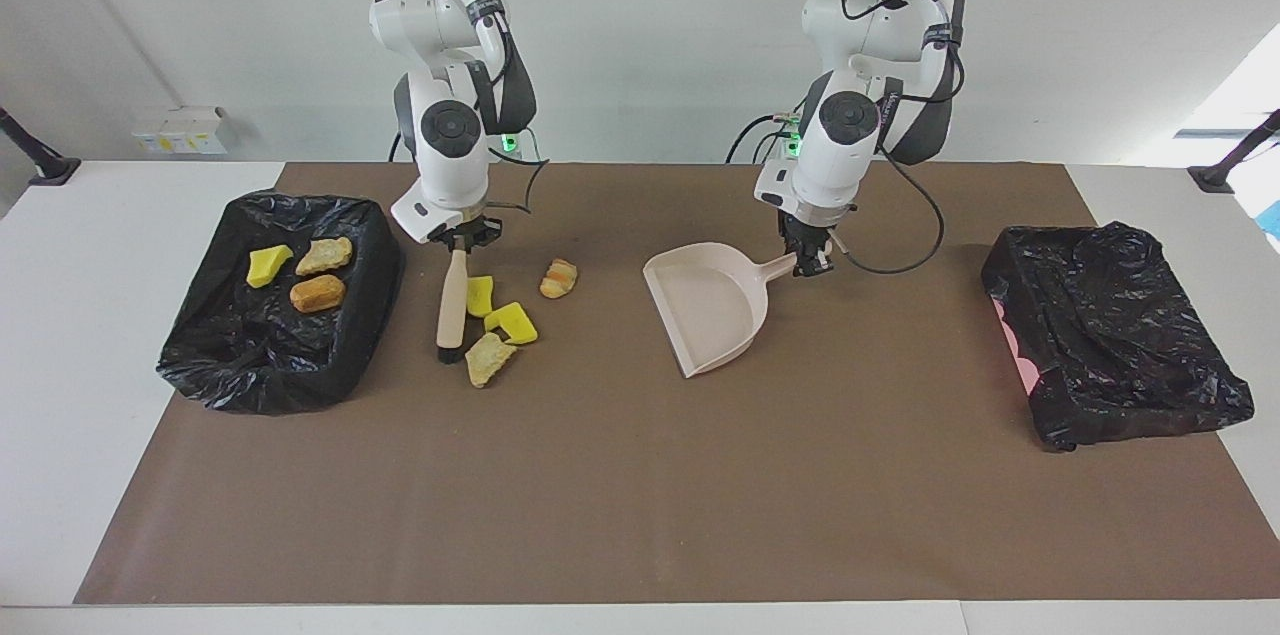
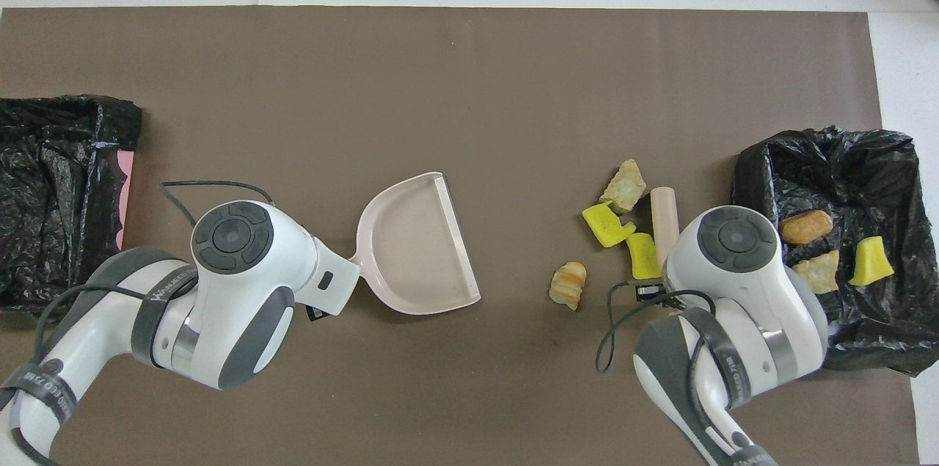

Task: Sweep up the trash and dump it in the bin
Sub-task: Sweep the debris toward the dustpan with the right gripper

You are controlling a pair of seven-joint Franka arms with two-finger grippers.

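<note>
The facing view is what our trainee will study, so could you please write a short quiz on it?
1. True or false: the left end effector holds the brush.
2. How many trash pieces lie loose on the brown mat, outside the bins? A) two B) four C) six
3. Fill in: the black-lined bin at the right arm's end of the table has ___ pieces in it.

Key:
1. False. It holds the dustpan by its handle, and the right end effector holds the brush.
2. B
3. three
</note>
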